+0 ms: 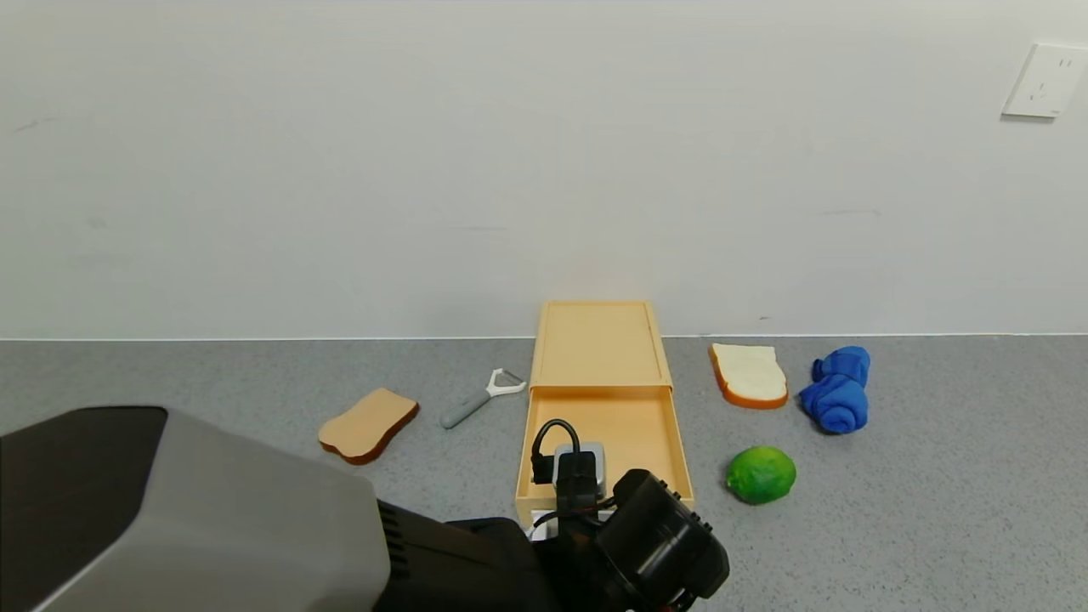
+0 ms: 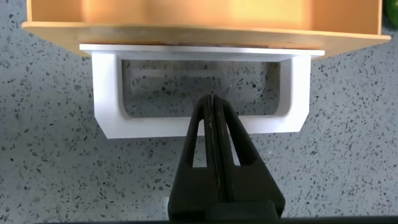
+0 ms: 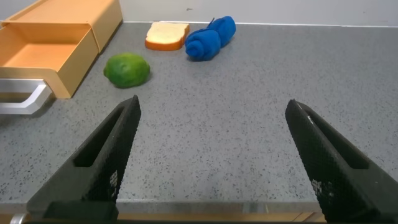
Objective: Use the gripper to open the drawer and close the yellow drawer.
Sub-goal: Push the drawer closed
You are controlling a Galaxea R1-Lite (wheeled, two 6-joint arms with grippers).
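Note:
The pale yellow drawer [image 1: 637,425] is pulled out of its flat box [image 1: 599,340] and looks empty. Its white loop handle [image 2: 199,127] faces me. My left gripper [image 2: 211,102] is shut, fingers pressed together, and its tip reaches over the handle's front bar into the loop. In the head view the left wrist covers most of the handle [image 1: 537,520]. My right gripper [image 3: 212,106] is open and empty, high over the table's front edge, to the right of the drawer [image 3: 37,50].
A tan bread slice [image 1: 368,423] and a peeler [image 1: 481,398] lie left of the box. A white bread slice [image 1: 749,375], a blue cloth [image 1: 837,388] and a green lime [image 1: 761,474] lie to its right. The wall stands right behind the box.

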